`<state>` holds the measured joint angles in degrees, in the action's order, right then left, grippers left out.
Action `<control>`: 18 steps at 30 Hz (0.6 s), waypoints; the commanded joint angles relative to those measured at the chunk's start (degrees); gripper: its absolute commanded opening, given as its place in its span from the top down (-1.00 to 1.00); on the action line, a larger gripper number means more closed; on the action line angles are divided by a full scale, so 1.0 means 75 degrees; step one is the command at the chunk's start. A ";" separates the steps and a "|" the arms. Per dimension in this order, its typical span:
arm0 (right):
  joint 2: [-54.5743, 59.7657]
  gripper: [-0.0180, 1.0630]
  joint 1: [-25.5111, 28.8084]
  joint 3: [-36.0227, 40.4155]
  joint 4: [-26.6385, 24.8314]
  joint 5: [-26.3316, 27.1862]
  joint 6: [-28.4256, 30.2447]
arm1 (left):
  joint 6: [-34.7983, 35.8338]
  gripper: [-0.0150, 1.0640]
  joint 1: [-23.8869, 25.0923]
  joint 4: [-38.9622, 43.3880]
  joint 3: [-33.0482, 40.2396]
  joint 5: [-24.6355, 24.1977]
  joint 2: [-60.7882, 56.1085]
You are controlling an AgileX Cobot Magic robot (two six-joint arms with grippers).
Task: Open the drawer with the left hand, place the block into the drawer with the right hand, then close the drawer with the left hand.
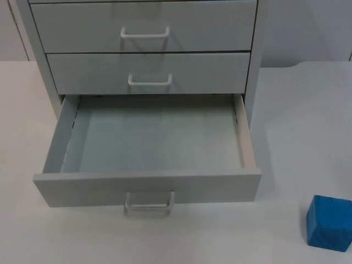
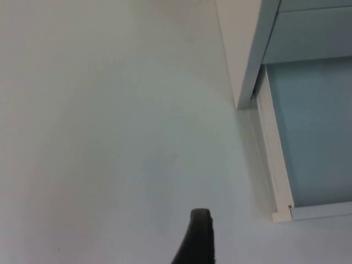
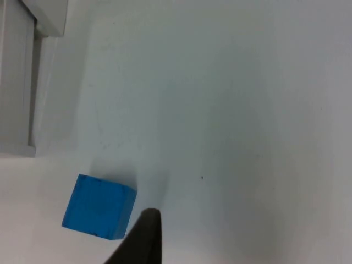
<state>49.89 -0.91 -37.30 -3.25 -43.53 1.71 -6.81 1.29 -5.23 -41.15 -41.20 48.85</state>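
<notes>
Top view has the bottom drawer [image 1: 148,159] already pulled out and empty, blue block [image 1: 329,223] sitting on the table [image 1: 297,110], so placing and closing remain. Left gripper [image 2: 199,242] hangs beside the cabinet [image 2: 242,49], right gripper [image 3: 144,239] just beside the block; jaw state can't be told for either.

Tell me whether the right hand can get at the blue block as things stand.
Probably yes. The blue block sits alone on the white table, apart from the open drawer, with nothing on or against it. In the right wrist view a fingertip of the right hand stands close beside the block.
</notes>
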 commanded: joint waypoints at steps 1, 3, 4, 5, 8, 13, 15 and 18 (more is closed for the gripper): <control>-0.0016 -0.98 0.0042 -0.0048 -0.0003 0.0036 0.0055 | -0.0063 -0.39 0.0017 0.0050 -0.0025 -0.0007 -0.0024; -0.0016 -0.98 0.0042 -0.0048 -0.0003 0.0036 0.0055 | -0.0063 -0.56 0.0017 0.0002 -0.0025 -0.0007 -0.0024; -0.0016 -0.98 0.0042 -0.0048 -0.0003 0.0036 0.0055 | -0.0032 -0.72 0.0017 -0.0041 -0.0025 -0.0007 -0.0024; -0.0016 -0.98 0.0042 -0.0048 -0.0044 0.0040 0.0055 | -0.0007 -0.91 0.0017 -0.0041 -0.0025 -0.0039 -0.0024; -0.0016 -0.98 0.0042 -0.0048 -0.0132 0.0026 0.0055 | 0.0127 -0.98 0.0017 -0.0041 -0.0012 -0.0053 -0.0024; -0.0016 -0.98 -0.0129 -0.0048 -0.0184 -0.0271 0.0121 | 0.0182 -0.98 0.0017 -0.0067 0.0222 0.0076 -0.0024; 0.0107 -0.98 -0.0585 -0.0048 -0.0184 -0.0566 0.0199 | 0.0199 -0.98 0.0017 -0.0185 0.0425 0.0200 -0.0024; 0.0366 -0.98 -0.1032 -0.0048 -0.0184 -0.0751 0.0199 | 0.0199 -0.98 0.0017 -0.0220 0.0441 0.0200 -0.0024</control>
<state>51.86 -7.29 -37.30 -4.42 -48.16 2.61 -5.83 1.29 -5.79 -38.06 -40.80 48.85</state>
